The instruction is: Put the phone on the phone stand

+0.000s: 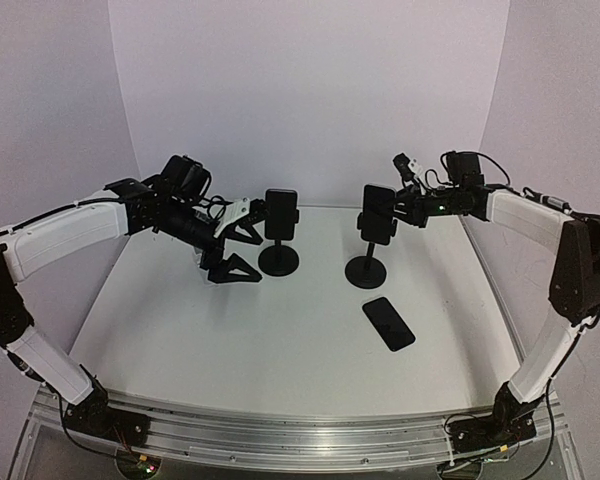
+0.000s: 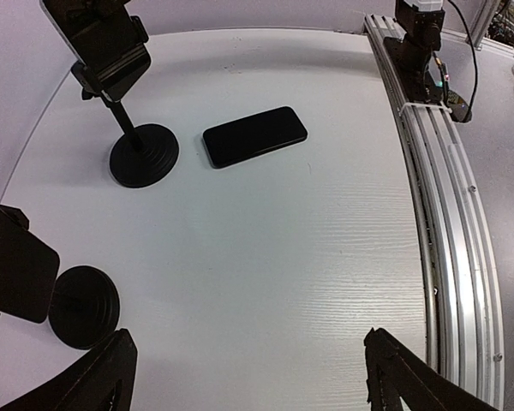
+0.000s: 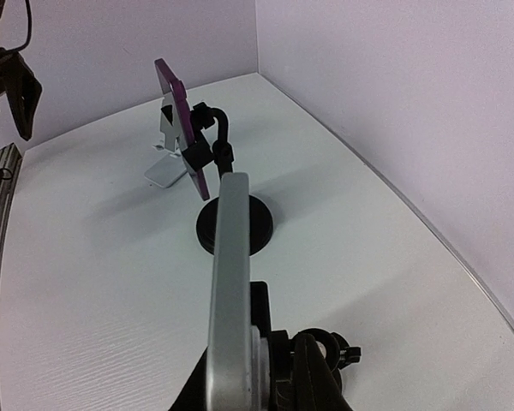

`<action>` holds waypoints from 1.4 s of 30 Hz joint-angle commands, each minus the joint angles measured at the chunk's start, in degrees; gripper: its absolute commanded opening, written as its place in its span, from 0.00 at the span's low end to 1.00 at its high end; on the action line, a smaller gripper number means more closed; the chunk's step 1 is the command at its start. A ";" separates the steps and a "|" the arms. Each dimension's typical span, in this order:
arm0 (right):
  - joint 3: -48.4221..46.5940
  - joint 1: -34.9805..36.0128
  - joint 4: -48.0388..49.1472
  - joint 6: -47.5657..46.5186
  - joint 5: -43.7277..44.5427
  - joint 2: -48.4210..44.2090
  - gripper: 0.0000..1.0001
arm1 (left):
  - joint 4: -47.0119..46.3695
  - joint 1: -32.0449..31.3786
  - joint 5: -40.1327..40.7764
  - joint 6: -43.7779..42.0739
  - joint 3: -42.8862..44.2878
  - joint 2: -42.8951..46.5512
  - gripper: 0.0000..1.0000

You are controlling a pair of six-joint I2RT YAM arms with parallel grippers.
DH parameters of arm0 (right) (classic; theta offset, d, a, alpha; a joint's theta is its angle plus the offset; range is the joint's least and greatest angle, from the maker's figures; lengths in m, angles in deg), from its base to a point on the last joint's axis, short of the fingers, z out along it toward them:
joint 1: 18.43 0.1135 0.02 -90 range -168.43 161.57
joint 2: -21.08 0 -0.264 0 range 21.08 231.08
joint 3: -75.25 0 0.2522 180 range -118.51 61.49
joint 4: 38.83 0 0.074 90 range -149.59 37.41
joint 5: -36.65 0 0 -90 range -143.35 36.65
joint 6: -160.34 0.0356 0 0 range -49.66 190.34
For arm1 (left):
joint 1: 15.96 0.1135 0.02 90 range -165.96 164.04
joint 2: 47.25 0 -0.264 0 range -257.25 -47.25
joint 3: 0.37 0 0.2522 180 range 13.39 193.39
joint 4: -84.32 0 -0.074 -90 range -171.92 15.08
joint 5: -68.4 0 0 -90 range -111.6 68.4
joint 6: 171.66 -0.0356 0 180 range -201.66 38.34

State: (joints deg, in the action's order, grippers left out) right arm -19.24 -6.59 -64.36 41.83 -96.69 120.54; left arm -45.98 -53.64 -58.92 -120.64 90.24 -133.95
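The right gripper (image 1: 404, 206) sits at the right side of a slim black smartphone (image 1: 378, 212) standing upright in the cradle of the right-hand black round-based phone stand (image 1: 366, 270); I cannot tell whether its fingers are clamped on it or apart. The left gripper (image 1: 254, 254) hangs spread wide with nothing between its fingers, just beside the other black round-based stand (image 1: 278, 260), which carries a dark phone (image 1: 280, 212). A glossy black phone (image 1: 388, 323) lies flat on the white table (image 1: 230, 340), in front of the right-hand stand.
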 commanded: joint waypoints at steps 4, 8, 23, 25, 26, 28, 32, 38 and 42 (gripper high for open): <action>-1.47 -1.02 -0.53 0.85 1.09 -0.95 0.31 | -0.96 0.62 -1.22 -0.04 -0.01 2.42 0.91; -0.38 -1.07 -0.52 1.15 2.38 -3.30 0.60 | -0.91 0.73 -1.69 0.21 -0.08 2.72 0.91; 8.81 -1.07 -4.17 12.08 14.22 -17.36 0.98 | -2.44 0.85 -3.03 3.44 -2.24 5.18 0.92; 11.69 -1.07 -6.38 18.58 17.94 -19.91 0.98 | -4.50 0.85 -3.23 6.86 -4.19 6.46 0.92; 13.00 -1.05 -8.20 22.05 20.50 -21.27 0.98 | -5.62 0.85 -3.36 8.79 -5.18 7.13 0.92; 15.25 -0.95 -13.12 28.95 25.79 -23.77 0.98 | -8.25 0.86 -3.46 13.36 -7.22 8.52 0.92; 21.38 0.87 -18.21 41.73 33.89 -30.41 0.98 | -13.27 0.89 -2.90 21.25 -11.67 11.34 0.93; 28.66 10.86 -24.09 50.53 39.27 -28.04 0.98 | -17.66 0.94 -3.45 28.05 -14.70 11.97 0.94; 29.90 19.54 -25.27 49.78 44.03 -20.07 0.98 | -20.18 0.94 -3.88 30.82 -16.13 12.81 0.95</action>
State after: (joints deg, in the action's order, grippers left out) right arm 8.51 6.45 -85.36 87.78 -58.94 93.93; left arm -60.39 -53.02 -61.24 -95.27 75.21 -123.25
